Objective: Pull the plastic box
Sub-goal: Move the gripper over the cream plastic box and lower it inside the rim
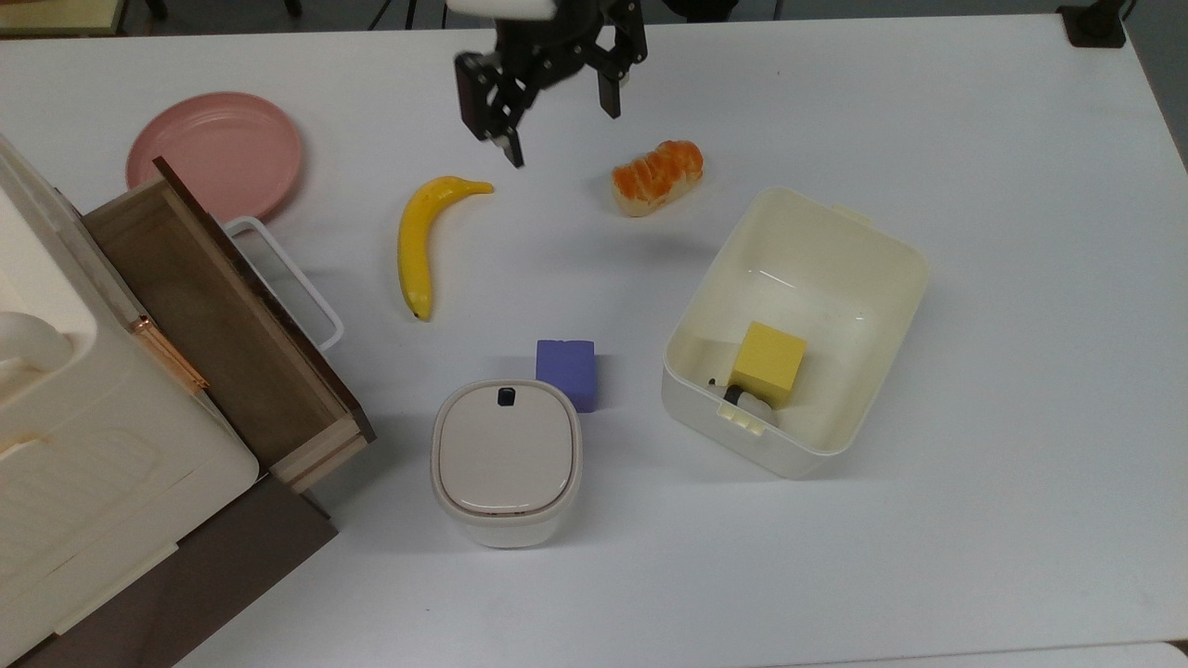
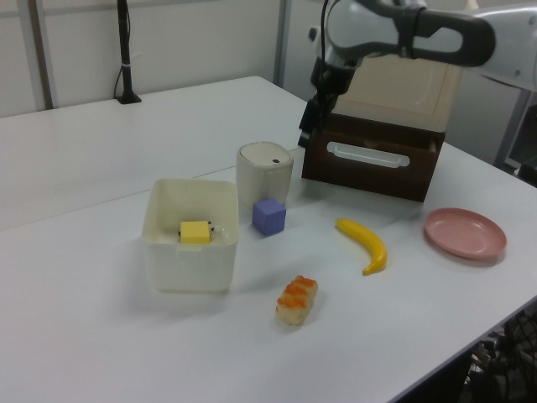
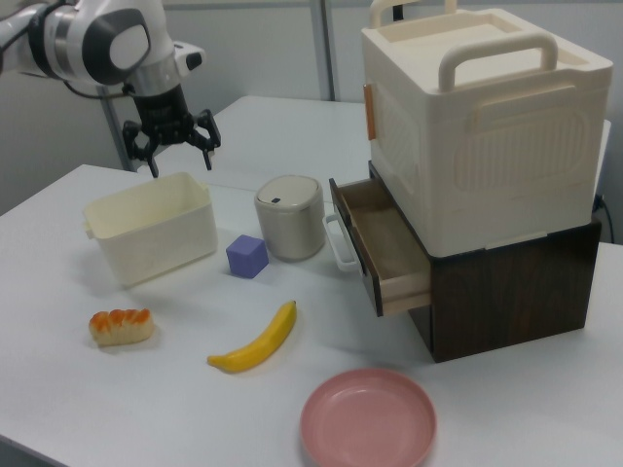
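White tabletop (image 1: pixel 974 139) fills the scene; above it the gripper (image 1: pixel 560 121) hangs with its jaws spread open and nothing between them, near the top view's upper edge; just below it in the top view lie a bread roll (image 1: pixel 657 176) and, to the top view's left, a banana (image 1: pixel 419 243); the plastic box (image 1: pixel 898 269) sits well apart from the gripper, toward the top view's right, holding a yellow block (image 1: pixel 768 364); a purple cube (image 1: pixel 566 371) rests beside a lidded container (image 1: pixel 506 461); a pink plate (image 1: pixel 215 153) and a cabinet (image 3: pixel 487 126) with an open drawer (image 1: pixel 223 325) stand at the top view's left.
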